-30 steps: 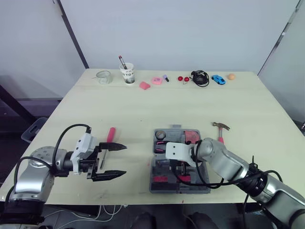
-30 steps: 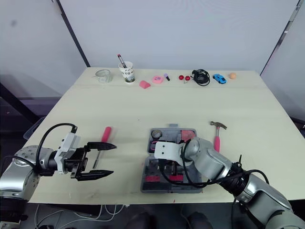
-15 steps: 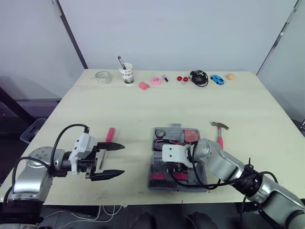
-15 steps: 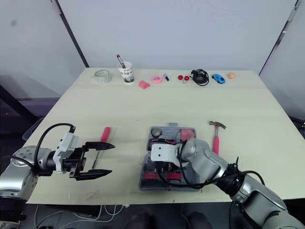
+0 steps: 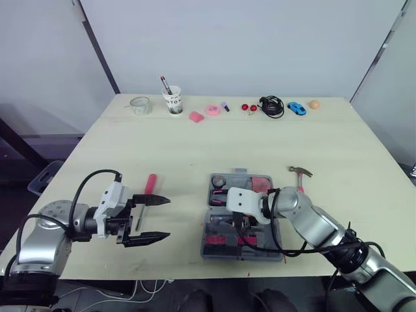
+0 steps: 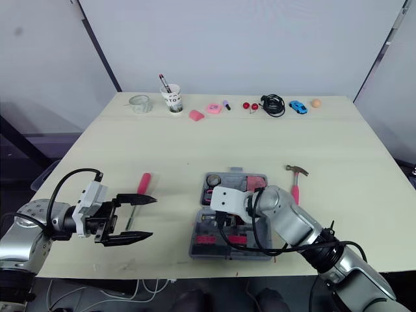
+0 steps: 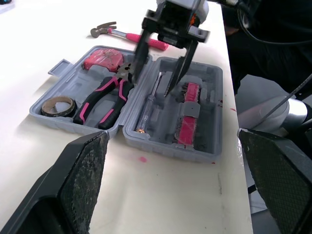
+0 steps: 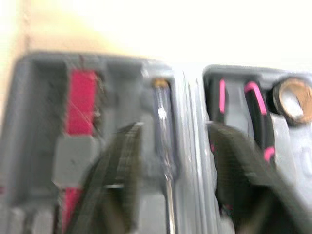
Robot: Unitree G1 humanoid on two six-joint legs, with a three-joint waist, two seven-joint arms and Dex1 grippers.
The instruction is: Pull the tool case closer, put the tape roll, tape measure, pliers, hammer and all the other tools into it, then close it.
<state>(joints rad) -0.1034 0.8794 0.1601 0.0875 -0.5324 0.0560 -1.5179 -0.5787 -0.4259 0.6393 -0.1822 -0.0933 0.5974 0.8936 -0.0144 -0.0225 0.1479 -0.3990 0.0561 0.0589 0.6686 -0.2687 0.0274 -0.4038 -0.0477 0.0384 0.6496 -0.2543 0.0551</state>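
Right end effector [image 7: 150, 87] has eased up over open tool case [image 7: 165, 146], fingers apart, empty; hammer [image 7: 129, 34] to its right remains unpacked.

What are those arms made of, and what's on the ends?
The left arm and right arm are rounded silver metal with looping black cables. White wrist blocks carry the left gripper and right gripper, each two pointed black fingers.

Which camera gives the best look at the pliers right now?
The left wrist view: the pliers lie whole in the open tool case. The eye views show them small, next to the right hand; the right wrist view catches their pink handles.
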